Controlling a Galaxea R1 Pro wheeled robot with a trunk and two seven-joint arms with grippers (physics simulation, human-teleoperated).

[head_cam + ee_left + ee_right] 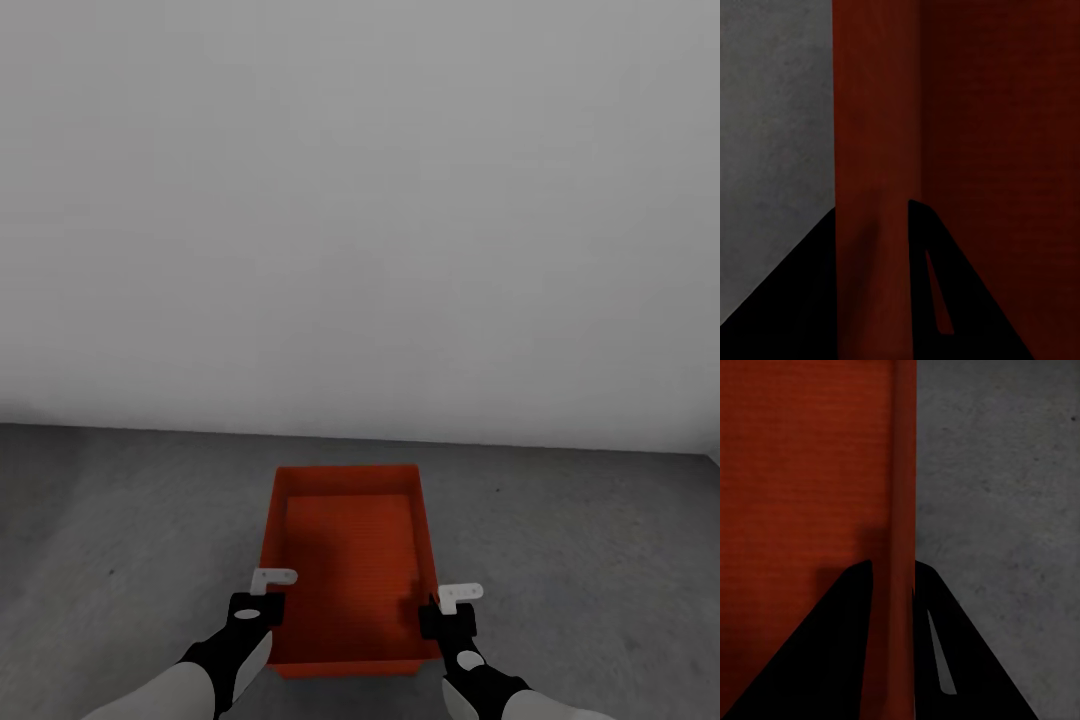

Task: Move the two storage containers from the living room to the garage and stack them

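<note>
Storage container [350, 560] in orange-red colour is what I see in front of me, between my two arms, low over the dark grey concrete floor [120, 520]. From the head view I cannot tell if its bottom touches the floor or hangs just above it. It is open on top, and the inside shows me only its own flat bottom with fine ribs. I count one container, two end effectors, one floor and one pale grey wall [360, 200] behind the container.

My left end effector [262, 597] is at the left long wall of the container, near the corner that is closer to me. In the left wrist view the rim of this wall [874, 150] runs between the two dark fingers [960, 300], one finger outside and one inside. The fingers stand apart, not closed onto the wall as far as I can see.

My right end effector [447, 612] is at the right long wall in the same way. In the right wrist view the rim [902, 472] passes between both fingers [832, 660], which stand apart on both sides of it, with the floor [1005, 472] beside the wall.
</note>
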